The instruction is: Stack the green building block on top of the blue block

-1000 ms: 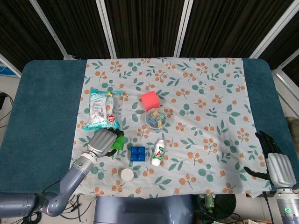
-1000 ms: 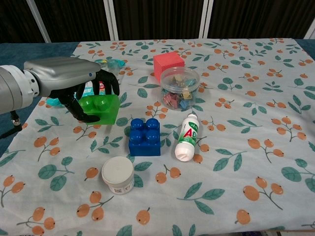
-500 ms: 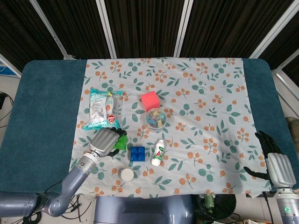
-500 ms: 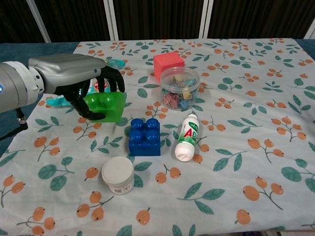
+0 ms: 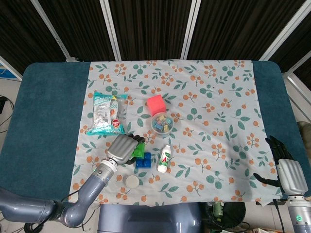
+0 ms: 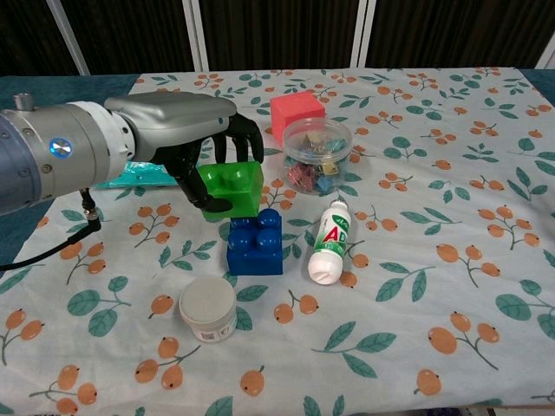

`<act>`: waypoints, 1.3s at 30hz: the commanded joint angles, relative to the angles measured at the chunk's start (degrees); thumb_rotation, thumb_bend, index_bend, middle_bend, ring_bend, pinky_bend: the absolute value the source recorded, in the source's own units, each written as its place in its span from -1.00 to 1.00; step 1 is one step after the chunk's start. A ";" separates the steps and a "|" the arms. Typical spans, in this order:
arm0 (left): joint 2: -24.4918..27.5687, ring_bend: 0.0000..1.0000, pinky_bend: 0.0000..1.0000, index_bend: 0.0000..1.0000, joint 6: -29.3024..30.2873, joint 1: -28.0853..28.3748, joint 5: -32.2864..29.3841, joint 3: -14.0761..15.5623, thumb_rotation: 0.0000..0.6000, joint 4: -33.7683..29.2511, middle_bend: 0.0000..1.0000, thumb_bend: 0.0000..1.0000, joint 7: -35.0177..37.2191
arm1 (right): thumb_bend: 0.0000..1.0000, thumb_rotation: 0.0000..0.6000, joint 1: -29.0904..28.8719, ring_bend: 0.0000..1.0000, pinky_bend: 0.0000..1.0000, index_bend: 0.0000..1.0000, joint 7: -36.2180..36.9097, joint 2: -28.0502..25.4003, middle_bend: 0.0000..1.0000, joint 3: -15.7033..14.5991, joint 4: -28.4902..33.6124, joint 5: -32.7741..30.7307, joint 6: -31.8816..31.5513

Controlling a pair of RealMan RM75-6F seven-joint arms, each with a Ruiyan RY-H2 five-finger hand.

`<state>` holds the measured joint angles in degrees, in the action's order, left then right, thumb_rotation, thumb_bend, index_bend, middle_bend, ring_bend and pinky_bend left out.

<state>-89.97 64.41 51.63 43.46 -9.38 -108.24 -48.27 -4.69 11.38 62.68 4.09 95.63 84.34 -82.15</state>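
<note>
My left hand (image 6: 195,139) grips the green building block (image 6: 231,188) and holds it in the air, just above and slightly left of the blue block (image 6: 255,243), which stands on the flowered cloth. In the head view the left hand (image 5: 124,148) covers most of the green block (image 5: 140,149) and overlaps the left part of the blue block (image 5: 144,161). My right hand (image 5: 285,170) hangs off the table's right front corner, fingers spread, holding nothing.
A white glue bottle (image 6: 329,242) lies right of the blue block. A white round lid (image 6: 207,307) sits in front of it. Behind are a clear tub of clips (image 6: 317,155), a red cube (image 6: 296,113) and a teal snack packet (image 5: 105,113).
My left hand has carried the green block to the right and lifted it, from beside the blue block to nearly over it. The right hand has not moved.
</note>
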 commanded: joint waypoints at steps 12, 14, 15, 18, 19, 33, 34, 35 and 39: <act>-3.50 -0.17 0.03 -0.04 4.61 5.38 -9.31 -2.31 1.00 -1.05 -0.02 -0.27 -6.53 | -0.80 1.00 -0.05 -1.00 -0.59 -1.00 0.55 -0.12 -1.00 0.02 0.10 -0.03 0.13; -3.73 -0.17 0.03 -0.04 4.73 5.67 -9.44 -2.16 1.00 -0.81 -0.02 -0.27 -6.67 | -0.80 1.00 -0.06 -1.00 -0.59 -1.00 0.56 -0.12 -1.00 0.02 0.09 -0.02 0.14; -3.88 -0.17 0.03 -0.04 4.80 5.81 -9.50 -2.10 1.00 -0.70 -0.02 -0.27 -6.66 | -0.80 1.00 -0.06 -1.00 -0.59 -1.00 0.58 -0.13 -1.00 0.01 0.09 -0.05 0.16; -4.51 -0.17 0.03 -0.04 5.12 6.18 -9.64 -2.09 1.00 -0.33 -0.02 -0.27 -6.36 | -0.80 1.00 -0.06 -1.00 -0.59 -1.00 0.69 -0.15 -1.00 0.03 0.14 -0.13 0.20; -4.66 -0.17 0.03 -0.04 5.16 6.30 -9.69 -2.04 1.00 -0.22 -0.02 -0.27 -6.33 | -0.80 1.00 -0.06 -1.00 -0.59 -1.00 0.75 -0.17 -1.00 0.03 0.16 -0.16 0.24; -6.07 -0.17 0.03 -0.04 5.72 7.14 -10.52 -0.19 1.00 1.48 -0.02 -0.27 -6.47 | -0.80 1.00 -0.07 -1.00 -0.59 -1.00 1.13 -0.25 -1.00 0.11 0.26 -0.25 0.25; -6.16 -0.17 0.03 -0.05 5.67 7.13 -10.48 -0.09 1.00 1.66 -0.02 -0.27 -6.35 | -0.80 1.00 -0.07 -1.00 -0.59 -1.00 1.13 -0.25 -1.00 0.11 0.26 -0.24 0.25; -6.26 -0.17 0.03 -0.05 5.59 7.10 -10.41 0.00 1.00 1.85 -0.02 -0.27 -6.15 | -0.80 1.00 -0.07 -1.00 -0.59 -1.00 1.14 -0.25 -1.00 0.09 0.27 -0.24 0.26; -6.73 -0.17 0.03 -0.05 5.36 6.95 -10.14 0.44 1.00 2.57 -0.02 -0.27 -5.52 | -0.80 1.00 -0.07 -1.00 -0.59 -1.00 1.16 -0.26 -1.00 0.09 0.32 -0.28 0.29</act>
<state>-96.64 69.82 58.61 33.28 -8.99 -105.71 -53.84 -4.76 12.54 62.42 4.19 95.95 84.06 -81.85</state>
